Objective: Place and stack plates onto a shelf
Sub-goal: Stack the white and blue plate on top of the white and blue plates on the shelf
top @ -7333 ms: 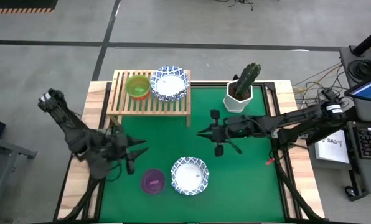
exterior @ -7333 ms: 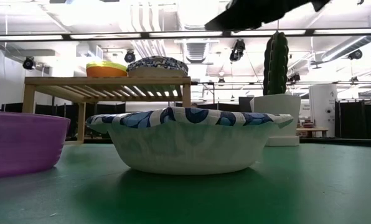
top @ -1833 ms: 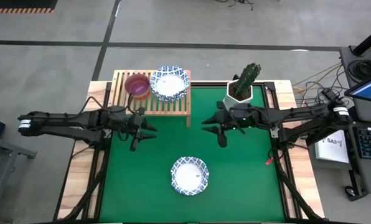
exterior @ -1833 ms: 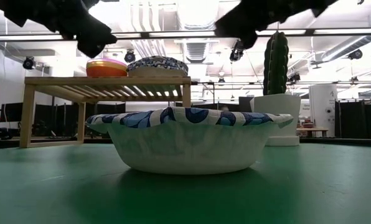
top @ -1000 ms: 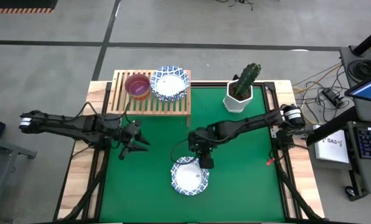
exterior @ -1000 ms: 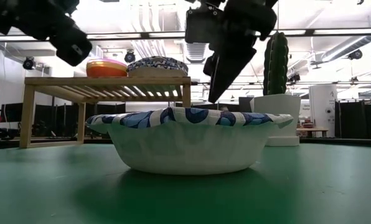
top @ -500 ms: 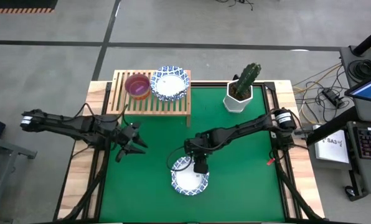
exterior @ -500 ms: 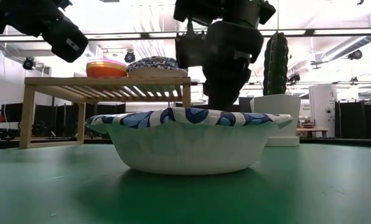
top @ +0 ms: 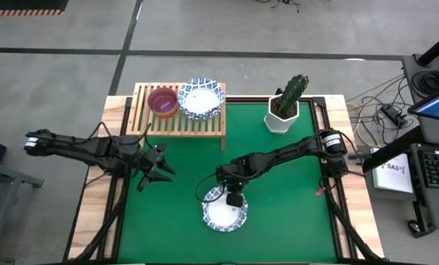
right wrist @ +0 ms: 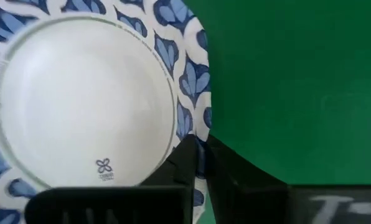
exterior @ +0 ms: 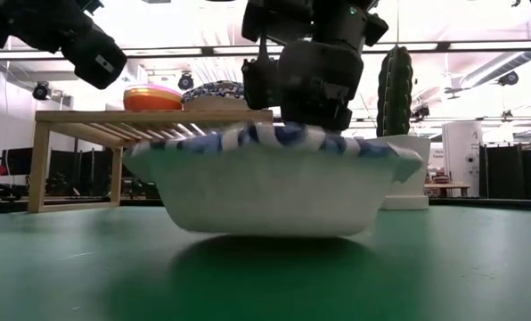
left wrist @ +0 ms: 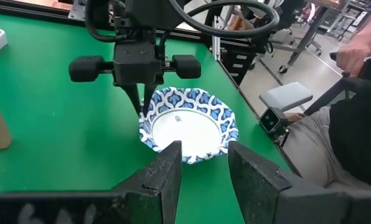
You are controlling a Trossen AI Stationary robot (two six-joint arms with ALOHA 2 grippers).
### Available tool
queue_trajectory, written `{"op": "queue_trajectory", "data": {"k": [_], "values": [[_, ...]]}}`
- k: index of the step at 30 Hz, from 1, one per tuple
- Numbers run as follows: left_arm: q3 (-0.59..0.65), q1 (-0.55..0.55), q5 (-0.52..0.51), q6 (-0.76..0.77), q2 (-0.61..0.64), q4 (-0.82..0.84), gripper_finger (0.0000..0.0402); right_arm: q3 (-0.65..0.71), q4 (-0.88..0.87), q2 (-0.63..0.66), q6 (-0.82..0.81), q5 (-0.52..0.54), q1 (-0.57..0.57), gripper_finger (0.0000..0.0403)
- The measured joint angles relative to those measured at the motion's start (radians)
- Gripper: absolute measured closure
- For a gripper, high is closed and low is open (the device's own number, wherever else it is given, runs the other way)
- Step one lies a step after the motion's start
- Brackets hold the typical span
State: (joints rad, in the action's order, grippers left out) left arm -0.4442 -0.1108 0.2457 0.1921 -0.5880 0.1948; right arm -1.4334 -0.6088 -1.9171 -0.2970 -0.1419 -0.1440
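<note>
- The right gripper [top: 234,197] was down at the patterned plate [top: 225,210] on the green worktop [top: 293,213], at the 6 o'clock side of the high view.
- Its fingers [right wrist: 187,163] were closed on the blue-and-white rim of that plate, one finger inside the rim and the other outside it.
- In the low view this plate [exterior: 270,183] was tilted a little and looked blurred.
- The left gripper [top: 149,177] hung over the worktop at about 9 o'clock, well apart from the plate; its fingers [left wrist: 167,174] were spread and held nothing.
- The wooden shelf [top: 177,121] stood at about 11 o'clock.
- On the shelf a purple dish [top: 162,100] lay on top of a stack of small dishes, and just beside it lay a second patterned plate [top: 201,98].
- A cactus in a white pot [top: 286,103] stood at about 1 o'clock.
</note>
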Motion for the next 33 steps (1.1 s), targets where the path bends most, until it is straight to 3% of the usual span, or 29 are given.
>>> {"op": "queue_trajectory", "data": {"k": [10,16,26,33], "values": [[0.0,0.0,-0.001,0.0,0.001,-0.004,0.0288,0.0,0.018,0.058,-0.005,-0.073,0.008,0.0394],[0.0,0.0,-0.002,0.0,0.001,-0.012,0.0288,-0.043,0.073,0.098,-0.032,-0.233,0.037,0.0394],[0.0,0.0,-0.003,0.0,0.0,-0.023,0.0288,-0.346,0.072,0.101,0.006,-0.248,0.098,0.0394],[0.0,0.0,-0.003,0.0,0.0,-0.024,0.0288,-0.583,-0.037,0.102,0.021,-0.133,0.227,0.0394]]}}
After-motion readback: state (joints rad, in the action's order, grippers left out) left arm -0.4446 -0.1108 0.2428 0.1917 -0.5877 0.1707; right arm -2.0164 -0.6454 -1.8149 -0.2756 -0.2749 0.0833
